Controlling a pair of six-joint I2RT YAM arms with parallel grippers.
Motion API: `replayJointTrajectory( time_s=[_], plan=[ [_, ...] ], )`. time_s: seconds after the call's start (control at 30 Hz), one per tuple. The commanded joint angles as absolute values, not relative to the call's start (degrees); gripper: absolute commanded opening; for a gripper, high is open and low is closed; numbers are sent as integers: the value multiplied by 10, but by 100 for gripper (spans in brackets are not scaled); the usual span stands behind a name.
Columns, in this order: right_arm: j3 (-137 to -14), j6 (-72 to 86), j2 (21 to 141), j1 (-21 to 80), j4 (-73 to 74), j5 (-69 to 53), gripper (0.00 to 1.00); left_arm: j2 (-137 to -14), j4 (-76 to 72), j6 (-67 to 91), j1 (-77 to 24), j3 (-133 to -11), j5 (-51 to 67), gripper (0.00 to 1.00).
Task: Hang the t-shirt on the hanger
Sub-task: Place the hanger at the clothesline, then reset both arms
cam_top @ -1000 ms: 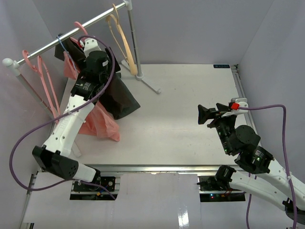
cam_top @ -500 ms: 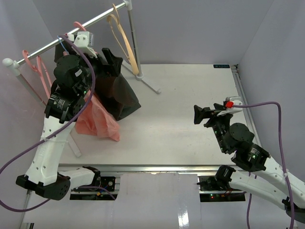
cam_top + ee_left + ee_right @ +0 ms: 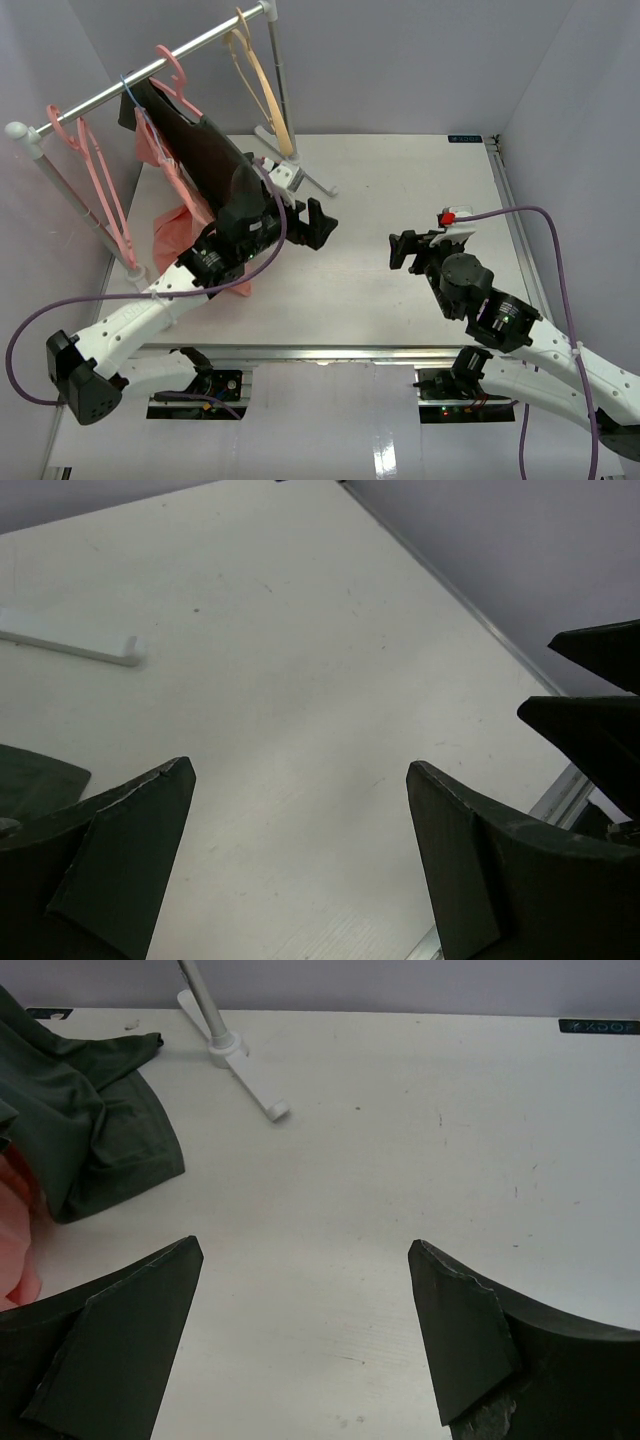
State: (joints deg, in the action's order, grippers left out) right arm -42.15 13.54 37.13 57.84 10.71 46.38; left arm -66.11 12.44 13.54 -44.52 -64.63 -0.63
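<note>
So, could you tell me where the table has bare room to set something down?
The far right of the table is bare, bordered by the rack's white foot, the back wall and the right edge. Another bare strip runs along the front edge between the two arms. The left is crowded: the t-shirt, a salmon-pink garment and the left arm.
</note>
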Motion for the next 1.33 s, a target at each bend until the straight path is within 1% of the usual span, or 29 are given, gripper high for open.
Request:
replayJointTrajectory(
  time_s=[0.0, 0.07, 0.2, 0.37, 0.57, 0.8, 1.3],
  plan=[
    [-437, 187, 378, 579, 140, 464, 90, -596, -15, 188, -455, -495, -20, 98],
    [-443, 191, 389, 579, 162, 468, 90, -589, -36, 195, -461, -444, -22, 98],
    [-441, 202, 393, 579, 184, 456, 90, -567, -42, 205, -478, -385, -44, 98],
    [-399, 186, 360, 579, 146, 433, 90, -501, -63, 192, -511, -341, -95, 98],
    [-372, 176, 335, 580, 120, 423, 90, -429, -142, 176, -514, -265, -105, 98],
    [-371, 175, 338, 580, 120, 414, 90, -401, -125, 173, -525, -258, -119, 98],
    [-367, 173, 343, 579, 117, 419, 90, -406, -114, 165, -540, -260, -133, 98]
  ],
)
